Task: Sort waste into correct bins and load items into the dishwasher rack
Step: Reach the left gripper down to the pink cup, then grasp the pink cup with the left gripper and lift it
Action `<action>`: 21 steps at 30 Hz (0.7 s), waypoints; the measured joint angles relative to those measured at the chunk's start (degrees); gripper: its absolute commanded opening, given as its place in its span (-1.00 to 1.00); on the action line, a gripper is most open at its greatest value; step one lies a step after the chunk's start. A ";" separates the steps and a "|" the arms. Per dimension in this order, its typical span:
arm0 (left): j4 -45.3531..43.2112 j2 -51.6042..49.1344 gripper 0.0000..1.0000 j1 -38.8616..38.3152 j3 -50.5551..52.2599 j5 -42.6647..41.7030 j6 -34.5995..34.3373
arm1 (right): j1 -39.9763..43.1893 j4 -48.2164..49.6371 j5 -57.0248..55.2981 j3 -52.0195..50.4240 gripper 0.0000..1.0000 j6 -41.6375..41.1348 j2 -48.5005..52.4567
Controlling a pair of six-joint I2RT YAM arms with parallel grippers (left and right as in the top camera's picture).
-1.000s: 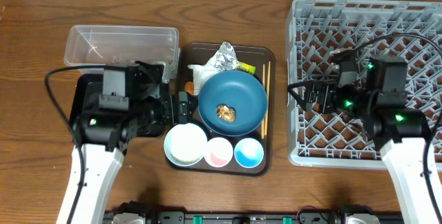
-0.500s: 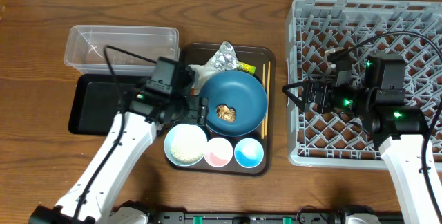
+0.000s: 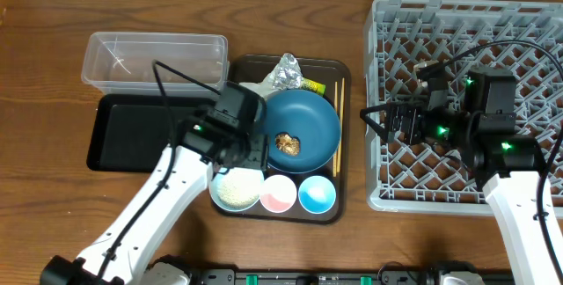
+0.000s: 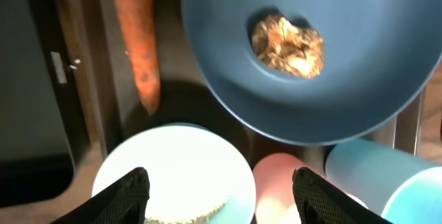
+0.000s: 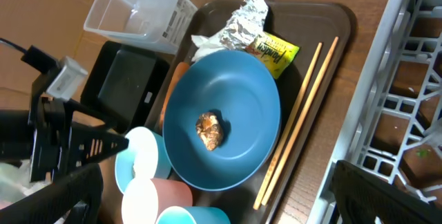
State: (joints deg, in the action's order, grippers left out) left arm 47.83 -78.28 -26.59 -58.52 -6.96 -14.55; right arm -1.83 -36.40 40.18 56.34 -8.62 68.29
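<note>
Nothing sorted yet: clear plastic tub (image 3: 154,59), shallow black tray (image 3: 123,131) and grey peg rack (image 3: 528,30) show no load. Crumpled foil (image 3: 286,71), orange carrot (image 4: 135,30), dark blue bowl (image 3: 308,113), wooden chopsticks (image 3: 336,127) on brown serving tray (image 3: 339,210). Left gripper (image 4: 224,196) part open, empty, over white bowl (image 4: 173,162). Right gripper (image 5: 221,193) open, empty, at rack's left edge.

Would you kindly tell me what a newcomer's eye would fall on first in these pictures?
The large dark blue bowl stands out in the middle of the brown serving tray, with a brown food lump in it. To its right sits the big grey dishwasher rack. The left gripper hangs open over the white bowl at the tray's near left corner.
</note>
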 measured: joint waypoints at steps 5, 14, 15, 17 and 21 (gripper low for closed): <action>1.44 0.00 0.10 -2.84 0.00 1.03 -1.36 | 0.00 0.07 -0.72 0.00 0.97 0.00 0.00; 8.98 0.02 0.07 -8.28 0.00 1.36 -2.38 | 0.00 0.13 -1.40 0.00 0.96 -0.02 0.00; 9.29 0.02 0.06 -9.20 0.02 1.38 -2.43 | 0.00 0.15 -1.53 0.00 0.96 -0.02 0.00; 8.98 0.02 0.06 -10.84 0.13 1.38 -2.47 | 0.00 0.17 -1.86 0.00 0.95 0.00 0.00; 5.95 0.17 0.07 -13.75 3.48 1.36 -3.76 | 0.00 0.17 -2.47 0.00 0.95 0.00 0.00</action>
State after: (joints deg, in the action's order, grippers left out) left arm 53.78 -78.11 -40.34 -55.05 -5.61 -18.31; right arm -1.83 -36.23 37.71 56.34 -8.62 68.29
